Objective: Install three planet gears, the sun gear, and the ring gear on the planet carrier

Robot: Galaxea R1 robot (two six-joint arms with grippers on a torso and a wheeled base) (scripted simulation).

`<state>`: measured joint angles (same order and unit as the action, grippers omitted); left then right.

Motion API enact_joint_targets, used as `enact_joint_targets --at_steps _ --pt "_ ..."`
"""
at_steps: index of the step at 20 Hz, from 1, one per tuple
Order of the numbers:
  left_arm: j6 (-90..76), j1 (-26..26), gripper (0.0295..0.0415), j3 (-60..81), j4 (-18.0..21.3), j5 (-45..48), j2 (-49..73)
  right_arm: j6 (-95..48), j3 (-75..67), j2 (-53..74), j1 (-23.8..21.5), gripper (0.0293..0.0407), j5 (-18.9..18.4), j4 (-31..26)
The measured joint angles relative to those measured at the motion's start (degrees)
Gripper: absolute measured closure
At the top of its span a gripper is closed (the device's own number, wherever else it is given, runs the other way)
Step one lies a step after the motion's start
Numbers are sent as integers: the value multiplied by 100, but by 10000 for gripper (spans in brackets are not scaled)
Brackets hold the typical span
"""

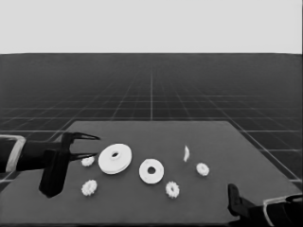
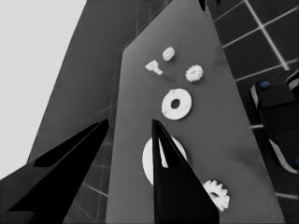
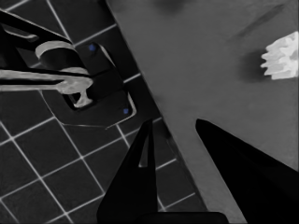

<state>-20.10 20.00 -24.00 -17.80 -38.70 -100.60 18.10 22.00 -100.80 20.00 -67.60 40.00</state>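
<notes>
Head view: left jaws parted, empty, beside larger round part; right jaws parted, empty.

1. The left arm comes in from the left edge of the head view, lying roughly level over the table's left end — pale grey farther back, black near the wrist.
2. The left gripper points toward the table's middle, its two long fingers spread with a clear gap between the tips; nothing sits between them.
3. In the left wrist view the same fingers rise as two separate dark wedges.
4. The right arm shows only at the head view's lower right corner — low and drawn back.
5. The right gripper has its fingers parted, empty.
</notes>
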Motion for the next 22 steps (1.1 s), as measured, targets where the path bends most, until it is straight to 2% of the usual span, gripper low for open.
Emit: enact_joint_targets --at_steps 1,2,3,4,5,6,7,8,9,11,14,15,17,22 --pt "15 -405 415 408 420 -282 16 -19 -303 -78 310 407 133 -433" --pt "9 -256 414 245 250 -169 10 -11 -169 -46 193 392 77 -255" --pt "5 -165 396 144 148 -102 8 -7 -90 -26 125 363 45 -151" --pt "3 -112 364 85 88 -62 6 -4 -45 -15 86 332 25 -89" --pt "2784 -1266 329 172 -2687 -2194 -138 -2 -19 -8 63 320 14 -53" --pt "5644 -1854 309 -187 -2728 -4541 -991 -1 -4 -5 50 317 8 -32" --pt "7411 -1989 310 -969 -1533 -5236 -1638 -1 5 -2 42 316 4 -20" --pt "8219 -2056 317 -1700 -659 -5115 -1914 0 9 -1 38 315 2 -13" --pt "8551 -2107 322 -2224 -137 -4934 -2048 0 12 -1 36 315 0 -9" --pt "8741 -2162 325 -2799 366 -4742 -2180 0 15 0 33 315 -1 -5" --pt "8767 -2185 326 -3090 588 -4663 -2246 0 16 0 32 315 -1 -3" --pt "8699 -2758 326 -3337 57 -4410 -2348 0 16 0 32 315 -1 -3" --pt "8594 -3320 326 -3721 -376 -4132 -2516 0 16 0 32 315 -1 -3" --pt "8526 -3548 326 -3961 -553 -3977 -2623 0 16 0 32 315 -1 -3"
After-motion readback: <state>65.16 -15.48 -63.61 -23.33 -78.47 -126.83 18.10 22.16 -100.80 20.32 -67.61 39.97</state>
